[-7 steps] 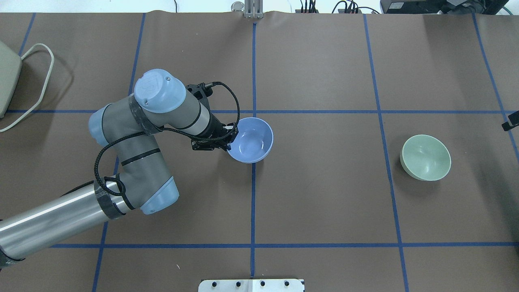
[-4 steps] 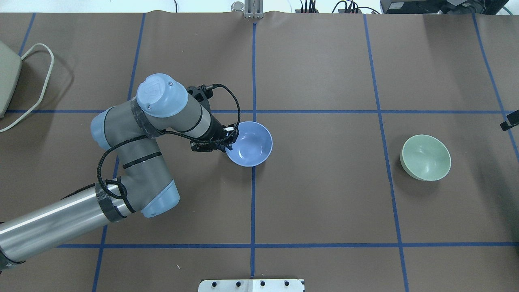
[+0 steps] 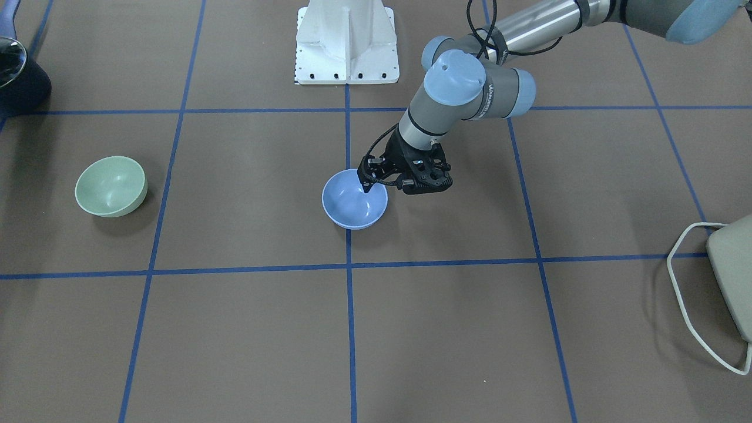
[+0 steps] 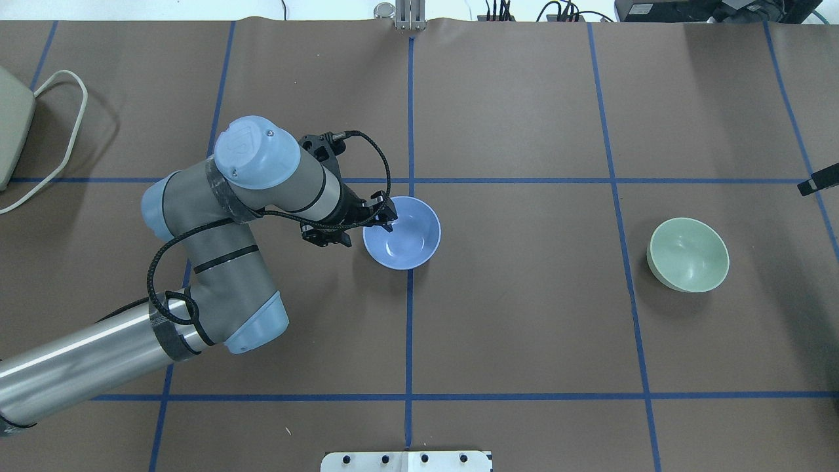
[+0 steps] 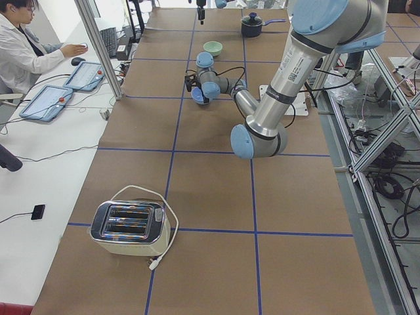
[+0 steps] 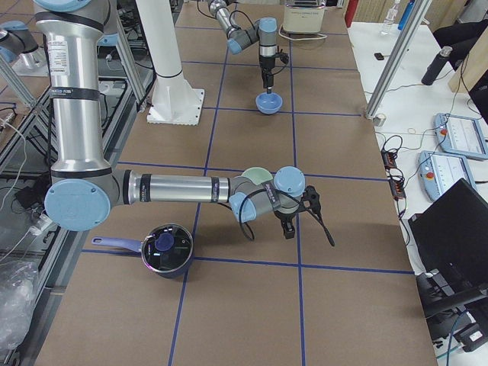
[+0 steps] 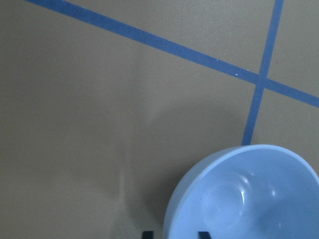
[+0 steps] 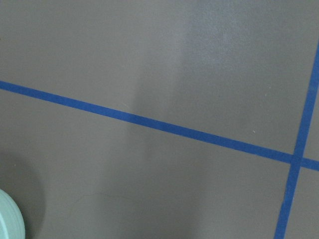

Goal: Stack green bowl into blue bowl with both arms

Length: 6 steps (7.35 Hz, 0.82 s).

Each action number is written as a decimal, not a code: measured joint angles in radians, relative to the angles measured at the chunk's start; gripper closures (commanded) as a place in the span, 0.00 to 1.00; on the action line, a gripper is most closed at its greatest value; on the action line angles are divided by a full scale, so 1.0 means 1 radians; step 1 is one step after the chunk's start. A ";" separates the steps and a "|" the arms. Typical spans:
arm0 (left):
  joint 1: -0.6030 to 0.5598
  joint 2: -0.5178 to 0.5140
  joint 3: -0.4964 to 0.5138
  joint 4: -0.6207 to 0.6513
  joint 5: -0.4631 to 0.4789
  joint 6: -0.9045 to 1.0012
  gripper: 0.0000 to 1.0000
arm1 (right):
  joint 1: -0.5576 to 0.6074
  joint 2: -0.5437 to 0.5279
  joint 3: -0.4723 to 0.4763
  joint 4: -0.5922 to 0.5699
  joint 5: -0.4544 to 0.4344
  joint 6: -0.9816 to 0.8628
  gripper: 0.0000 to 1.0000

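Note:
The blue bowl (image 4: pixel 408 237) stands upright on the brown mat at the centre line, also seen in the front view as the blue bowl (image 3: pixel 352 207) and close up in the left wrist view (image 7: pixel 249 199). My left gripper (image 4: pixel 382 220) is open, one finger inside the bowl's near-left rim and one outside; both tips (image 7: pixel 202 234) show at the wrist view's bottom. The green bowl (image 4: pixel 688 254) sits alone far to the right. My right gripper (image 6: pixel 288 229) hangs beside the green bowl (image 6: pixel 258 174); whether it is open or shut I cannot tell.
A toaster (image 5: pixel 129 226) with a white cord stands at the table's left end. A dark pot (image 6: pixel 164 248) sits near the right end. The white pedestal base (image 3: pixel 346 41) is behind the bowls. A person (image 5: pixel 26 46) sits at the side desk.
The blue bowl went from lifted and tilted to resting flat on the mat. My left gripper opened on its rim. The black bit at the right edge shifted upward.

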 measured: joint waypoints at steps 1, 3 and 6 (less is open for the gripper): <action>-0.016 0.002 -0.015 0.000 -0.004 0.001 0.19 | -0.005 -0.004 -0.001 0.045 0.014 0.015 0.00; -0.043 0.004 -0.029 0.001 -0.025 0.002 0.19 | -0.038 -0.007 -0.001 0.133 0.025 0.057 0.00; -0.060 0.006 -0.030 0.001 -0.043 0.001 0.19 | -0.164 -0.012 -0.007 0.317 0.022 0.257 0.34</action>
